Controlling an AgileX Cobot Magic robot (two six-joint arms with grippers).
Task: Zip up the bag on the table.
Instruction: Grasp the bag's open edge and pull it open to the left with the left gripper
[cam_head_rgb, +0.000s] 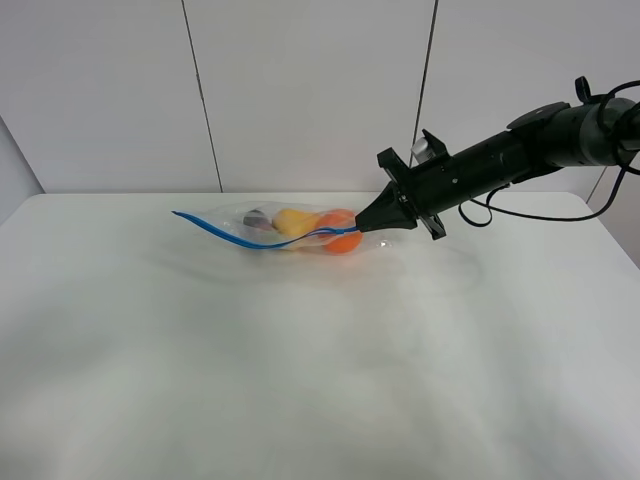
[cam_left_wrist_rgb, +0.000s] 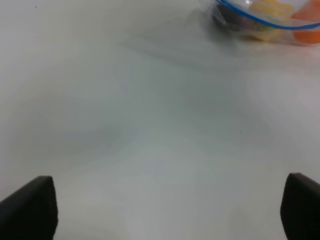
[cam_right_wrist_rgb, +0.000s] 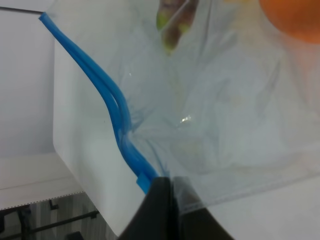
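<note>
The clear bag lies at the back middle of the white table, with an orange, a yellow pear and a dark eggplant inside. Its blue zipper strip runs along the near edge and lifts at the left end. My right gripper is shut on the strip's right end; the right wrist view shows the fingertips pinching the strip. My left gripper is open, high over bare table, with the bag well ahead of it. The left arm is out of the high view.
A pale panelled wall stands behind the table's back edge. The right arm reaches in from the upper right, and a black cable loops under it. The table's right edge lies below the arm.
</note>
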